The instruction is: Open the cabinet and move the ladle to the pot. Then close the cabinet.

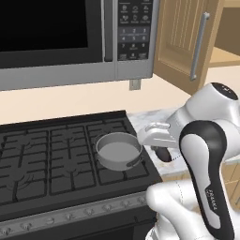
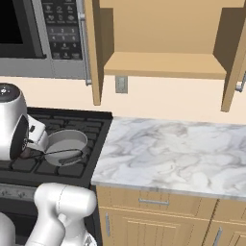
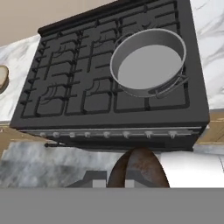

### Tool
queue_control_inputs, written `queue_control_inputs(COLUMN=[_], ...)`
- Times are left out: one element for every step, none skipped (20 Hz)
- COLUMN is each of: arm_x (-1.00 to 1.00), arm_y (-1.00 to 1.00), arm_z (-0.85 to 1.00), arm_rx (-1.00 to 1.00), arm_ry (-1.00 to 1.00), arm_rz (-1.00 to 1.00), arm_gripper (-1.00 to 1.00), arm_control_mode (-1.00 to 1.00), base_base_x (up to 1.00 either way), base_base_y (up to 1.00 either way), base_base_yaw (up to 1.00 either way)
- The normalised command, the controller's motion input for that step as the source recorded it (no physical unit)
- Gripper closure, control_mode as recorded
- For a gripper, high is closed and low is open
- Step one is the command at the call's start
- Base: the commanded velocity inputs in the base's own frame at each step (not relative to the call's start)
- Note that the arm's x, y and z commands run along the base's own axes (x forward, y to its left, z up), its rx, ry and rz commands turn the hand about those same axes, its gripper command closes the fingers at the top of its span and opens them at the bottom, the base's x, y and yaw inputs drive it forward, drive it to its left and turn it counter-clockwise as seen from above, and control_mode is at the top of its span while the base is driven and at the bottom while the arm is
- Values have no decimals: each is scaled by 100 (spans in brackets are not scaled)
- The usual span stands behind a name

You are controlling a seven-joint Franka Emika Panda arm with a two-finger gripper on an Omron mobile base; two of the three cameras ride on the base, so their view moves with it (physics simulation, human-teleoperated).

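The grey pot (image 1: 118, 150) sits on the stove's front right burner, also seen as the pot (image 2: 65, 145) and the pot (image 3: 148, 65). My gripper (image 1: 157, 139) hangs just right of the pot, near the stove's edge, shut on the ladle. The ladle's dark brown bowl (image 1: 164, 153) hangs below the hand, outside the pot's rim. In the hand view the ladle bowl (image 3: 138, 168) looms close at the bottom. The fingertips show beside it. The cabinet (image 2: 163, 65) stands with both doors swung open and a bare shelf. Its left door (image 1: 185, 42) shows a long silver handle.
A grey microwave (image 1: 56, 37) hangs over the black stove (image 1: 47, 154). A marble counter (image 2: 173, 149) runs to the right, with base cabinets (image 2: 153, 216) below. A wall outlet (image 2: 121, 84) sits under the cabinet. A round brown item (image 3: 2, 76) lies on the counter beyond the stove.
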Motion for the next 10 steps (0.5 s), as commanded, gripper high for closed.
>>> queue_control_inputs(arm_x=[0,0,58,59,66,69,71,78,82,91], arm_y=[0,0,15,10,10,19,15,21,26,31], arm_z=[0,0,-26,-25,-38,-44,-43,-46,-49,-54], arm_rx=[0,0,0,0,0,0,0,0,0,0], arm_ry=[0,0,7,6,6,6,5,5,4,7], arm_rz=[0,0,-6,-6,-6,-6,-7,-7,-7,-7], arm_gripper=[100,100,100,100,100,100,100,100,100,100], arm_control_mode=[100,100,-100,-100,-100,-100,-100,-100,-100,-100], base_base_x=[60,58,0,0,0,0,0,0,0,0], base_base_y=[21,21,0,0,0,0,0,0,0,0], base_base_yaw=[-6,-6,0,0,0,0,0,0,0,0])
